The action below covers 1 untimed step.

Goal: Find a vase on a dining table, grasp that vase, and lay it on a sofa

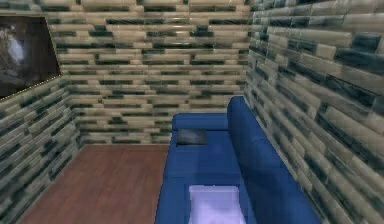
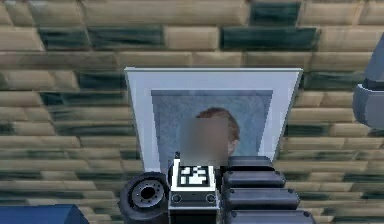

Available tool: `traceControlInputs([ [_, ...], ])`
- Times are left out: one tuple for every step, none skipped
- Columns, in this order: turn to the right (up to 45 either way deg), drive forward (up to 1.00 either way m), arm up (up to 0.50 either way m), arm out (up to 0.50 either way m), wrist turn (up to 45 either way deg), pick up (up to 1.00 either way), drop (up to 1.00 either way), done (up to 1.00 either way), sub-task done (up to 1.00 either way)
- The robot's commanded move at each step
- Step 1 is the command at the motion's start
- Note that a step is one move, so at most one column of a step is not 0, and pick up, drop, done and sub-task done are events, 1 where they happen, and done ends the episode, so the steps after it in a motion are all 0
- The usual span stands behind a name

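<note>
Blue sofa with a tall back stands along the forward view's right wall, a dark flat thing on its far seat. The arm side view has the arm low, pincer left of its marker; its spread and load I cannot tell. Behind hangs a framed picture

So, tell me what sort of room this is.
Probably a living room or lounge. A long blue sofa stands along a brick-patterned wall on a wooden floor. A dark framed picture hangs in the forward view, and a framed portrait hangs in the arm side view.
</note>
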Motion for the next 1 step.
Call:
traceControlInputs([
  [6.0, 0.00, 0.00, 0.00, 0.0, 0.00, 0.00, 0.00, 0.00],
])
